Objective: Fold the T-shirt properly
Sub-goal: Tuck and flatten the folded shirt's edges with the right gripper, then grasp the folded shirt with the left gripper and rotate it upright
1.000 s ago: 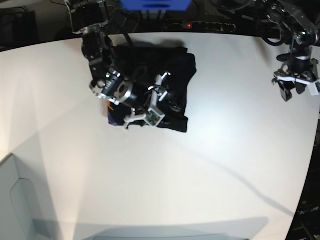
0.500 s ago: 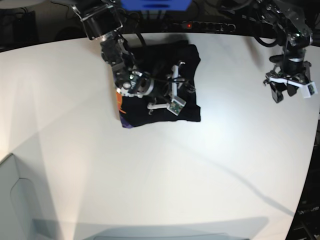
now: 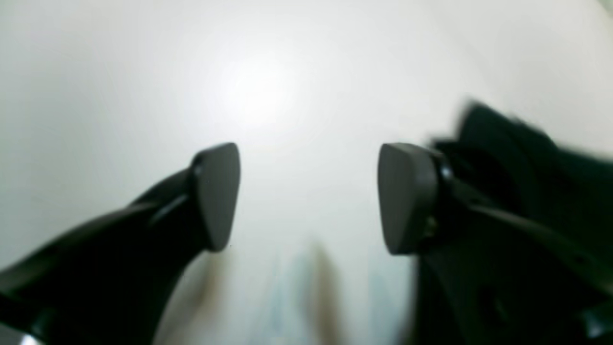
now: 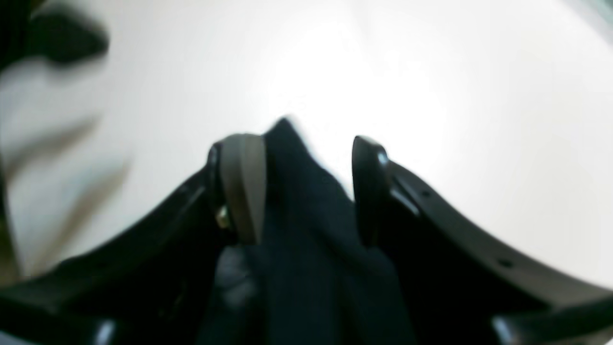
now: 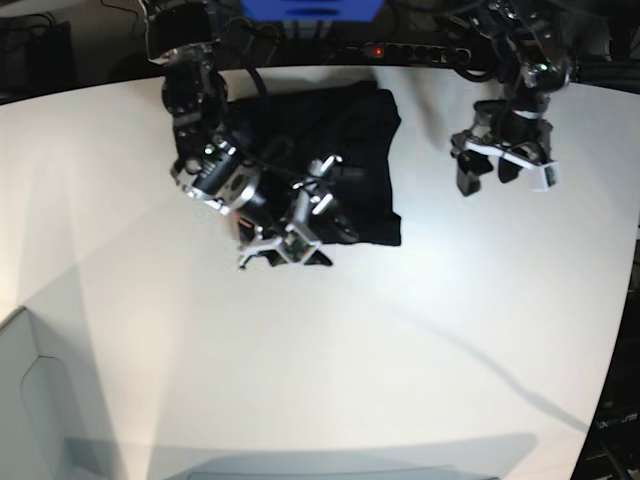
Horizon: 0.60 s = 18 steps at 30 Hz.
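Observation:
The black T-shirt (image 5: 350, 140) lies folded into a rough rectangle on the white table (image 5: 320, 350), at the back centre. My right gripper (image 5: 303, 236) is at the shirt's front edge. In the right wrist view the right gripper (image 4: 306, 191) is open and empty, with the black T-shirt (image 4: 306, 249) below its fingers. My left gripper (image 5: 500, 172) hovers over bare table to the right of the shirt. In the left wrist view the left gripper (image 3: 306, 196) is open and empty, with the T-shirt (image 3: 527, 158) blurred at the right. A sliver of the orange print shows at the shirt's front left; the label does not show.
A power strip (image 5: 405, 50) with a red light and a blue box (image 5: 310, 8) sit behind the table's back edge. A grey object (image 5: 30, 400) is at the front left corner. The table's curved edge (image 5: 615, 330) runs down the right.
My left arm has swung left towards the shirt. My right gripper has moved from the middle of the shirt down to its front edge.

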{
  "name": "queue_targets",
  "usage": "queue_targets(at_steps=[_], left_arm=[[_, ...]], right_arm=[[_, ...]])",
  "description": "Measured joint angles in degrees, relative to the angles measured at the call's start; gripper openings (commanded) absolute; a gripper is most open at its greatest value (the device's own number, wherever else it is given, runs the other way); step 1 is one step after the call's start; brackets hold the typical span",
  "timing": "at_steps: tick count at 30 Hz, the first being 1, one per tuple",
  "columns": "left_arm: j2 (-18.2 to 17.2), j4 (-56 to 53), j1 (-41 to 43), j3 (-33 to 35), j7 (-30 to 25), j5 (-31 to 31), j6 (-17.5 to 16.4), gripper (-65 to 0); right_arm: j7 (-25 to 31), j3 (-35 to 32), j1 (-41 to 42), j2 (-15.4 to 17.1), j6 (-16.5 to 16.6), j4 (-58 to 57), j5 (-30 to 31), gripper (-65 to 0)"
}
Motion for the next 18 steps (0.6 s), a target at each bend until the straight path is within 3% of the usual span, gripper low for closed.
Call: queue_targets(at_steps=[5, 12, 18], left_arm=[[1.4, -0.7, 0.3, 6.4, -0.3, -0.1, -0.1, -19.2], [2.6, -9.6, 0.7, 13.2, -0.3, -0.2, 0.0, -19.2], [1.9, -14.1, 0.1, 13.9, -1.8, -8.5, -0.5, -19.4]], right_arm=[[-0.5, 8.7, -1.3, 1.8, 0.0, 0.1, -0.3, -35.2], [-0.5, 13.7, -1.3, 4.3, 0.0, 0.1, -0.1, -35.2], [-0.7, 15.6, -2.8, 4.3, 0.0, 0.1, -0.5, -35.2]])
